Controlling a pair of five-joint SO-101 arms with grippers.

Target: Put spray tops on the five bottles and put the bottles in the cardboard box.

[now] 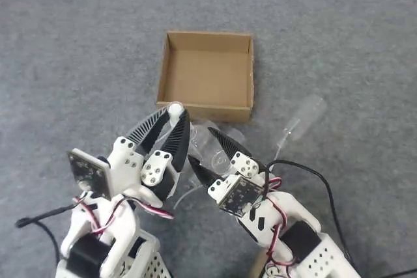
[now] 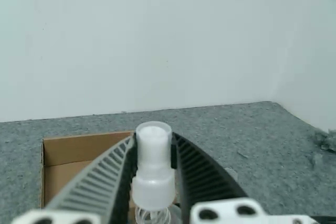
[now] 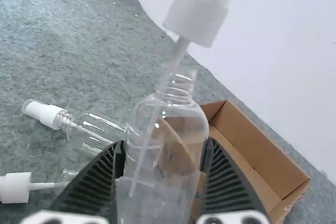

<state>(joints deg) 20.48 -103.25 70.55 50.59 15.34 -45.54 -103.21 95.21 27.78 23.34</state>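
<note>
My left gripper [image 1: 174,114] [image 2: 153,141] is shut on a white spray top [image 1: 175,109] [image 2: 153,166], held just in front of the cardboard box [image 1: 207,73] [image 2: 65,153]. My right gripper [image 1: 202,146] [image 3: 163,148] is shut on a clear bottle [image 1: 210,151] [image 3: 165,140] standing upright. In the right wrist view the spray top [image 3: 198,14] hangs above the bottle's open neck, and its dip tube [image 3: 157,108] runs down inside the bottle. The box [image 3: 252,148] sits open just behind the bottle.
Another clear bottle [image 1: 305,116] [image 3: 86,127] lies on its side on the grey carpet to the right, with a spray top on it. A loose spray top [image 3: 13,187] lies near it. A black cable [image 1: 322,190] runs beside the right arm.
</note>
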